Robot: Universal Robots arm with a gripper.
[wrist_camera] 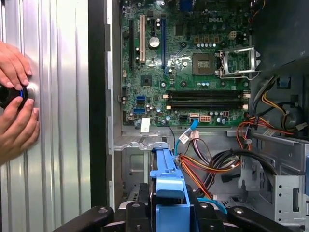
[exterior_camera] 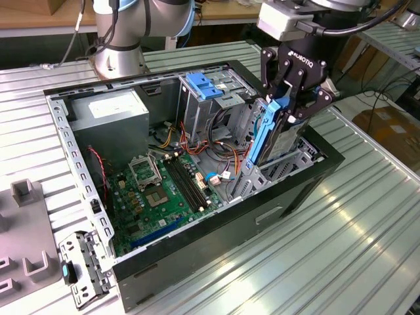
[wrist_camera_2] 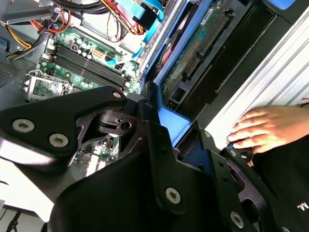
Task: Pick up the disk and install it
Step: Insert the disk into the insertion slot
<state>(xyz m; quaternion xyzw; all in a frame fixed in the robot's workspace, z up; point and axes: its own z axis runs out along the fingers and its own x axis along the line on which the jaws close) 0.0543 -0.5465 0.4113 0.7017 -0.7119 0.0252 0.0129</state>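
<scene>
Tool (exterior_camera: pixel 287 110) clamps the flat grey-metal disk (exterior_camera: pixel 272 131) upright by its smooth blue plastic bracket (exterior_camera: pixel 259 147).

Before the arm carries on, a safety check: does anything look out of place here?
Yes: a person's hands rest on the ribbed table right beside the open computer case, well away from the gripper that holds the disk on edge at the drive bay. Nothing looks spilled or damaged.
</scene>
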